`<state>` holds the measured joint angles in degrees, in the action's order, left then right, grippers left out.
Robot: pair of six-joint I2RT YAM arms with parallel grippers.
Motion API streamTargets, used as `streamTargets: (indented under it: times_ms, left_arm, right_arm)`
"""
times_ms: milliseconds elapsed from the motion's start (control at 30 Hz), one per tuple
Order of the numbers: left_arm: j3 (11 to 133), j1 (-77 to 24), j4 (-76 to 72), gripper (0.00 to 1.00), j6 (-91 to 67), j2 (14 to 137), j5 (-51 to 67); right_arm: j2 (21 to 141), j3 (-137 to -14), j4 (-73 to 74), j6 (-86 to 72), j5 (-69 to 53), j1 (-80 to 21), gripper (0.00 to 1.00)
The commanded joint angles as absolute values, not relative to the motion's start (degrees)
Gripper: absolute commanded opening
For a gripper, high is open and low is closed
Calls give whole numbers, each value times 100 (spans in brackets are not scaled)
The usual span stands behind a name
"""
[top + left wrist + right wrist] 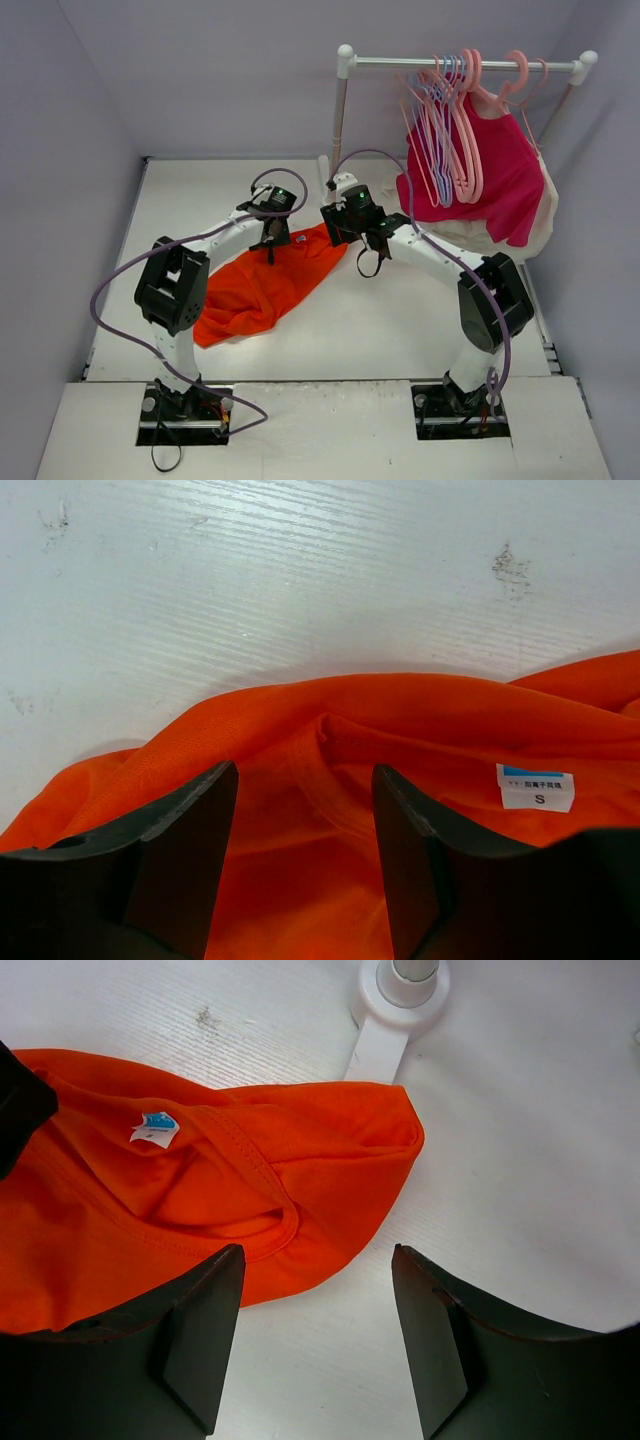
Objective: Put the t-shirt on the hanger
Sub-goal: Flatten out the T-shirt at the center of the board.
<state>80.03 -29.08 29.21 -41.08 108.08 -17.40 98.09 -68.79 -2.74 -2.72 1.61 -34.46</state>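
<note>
Left wrist: t-shirt (330, 720) orange, rumpled, label (536, 787) showing; left tool (303, 780), right tool (318, 1260) spread empty.

The left arm (205, 250) rises from its base, bends at the elbow and extends forward and inward. The left pincer (271, 248) points downward, and the left wrist view shows its jaws apart. The right arm (440, 255) takes a mirrored pose, bent at the elbow and extended forward and inward. The right pincer (338, 232) also points downward, its jaws spread wide in the right wrist view. The two wrists are near each other but not touching.
</note>
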Motion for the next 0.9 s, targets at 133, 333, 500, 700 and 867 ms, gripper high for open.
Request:
streamTargets:
  times_ms: [133,333,500,700,867]
  left_arm:
    - [8095,-2883,2903,51,-4404,10816,-2101]
    - [7912,-2881,2899,44,-4510,10846,-2192]
    - [7801,-2874,2892,30,-4518,10760,-2250]
    - [7712,-2883,2854,5,-4390,10350,-2396]
    - [7627,-2894,2812,0,-4240,10122,-2384]
  right_arm:
    - [9729,-7022,-703,-241,70,-3401,58]
    - [9867,-7123,-754,-128,19,-3412,59]
    - [10197,-7240,-853,-64,-193,-3434,59]
    - [10599,-7517,-910,-53,-32,-3498,61]
    - [10894,-7703,-1030,97,-12,-3535,62]
